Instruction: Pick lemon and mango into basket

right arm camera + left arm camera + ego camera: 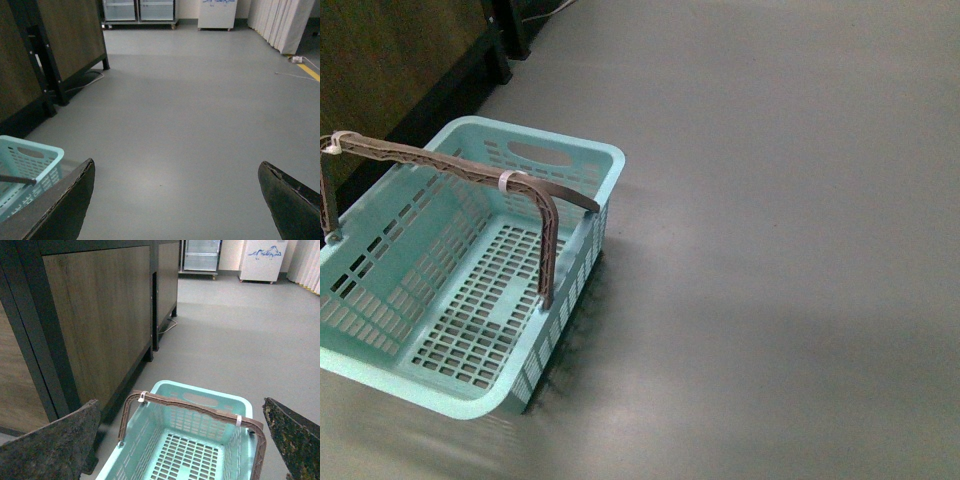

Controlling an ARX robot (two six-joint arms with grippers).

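Edges: the rectangular pale turquoise plastic basket (578, 146) stands near the black base of a dark wood-panelled cabinet (380, 60), with a strip of floor between them. In the front view its left part runs out of the picture.
Open room: to the right of the basket and beyond it lies a wide stretch of smooth grey floor (770, 250).
Surface: the floor is matt grey. In the right wrist view it carries a yellow line (310, 72) at the far side.
Room: glass-door fridges (137, 10) and a white chest (216, 14) stand at the far wall, with a pale pleated curtain (280, 25) beside them.
Basket: it sits on the floor, low and left in the front view. Its sides and bottom are slotted, and an oval hand cut-out shows in the far wall.
Handle: the brown-grey swing handle (440, 165) stands upright, arching across the basket, with white ties (508, 180) on it.
Left claw (181, 405): spread wide, holding nothing. Its dark fingers (55, 445) frame the basket below.
Right claw (176, 164): spread wide, holding nothing, over bare floor, with a corner of the basket at one finger (60, 210).
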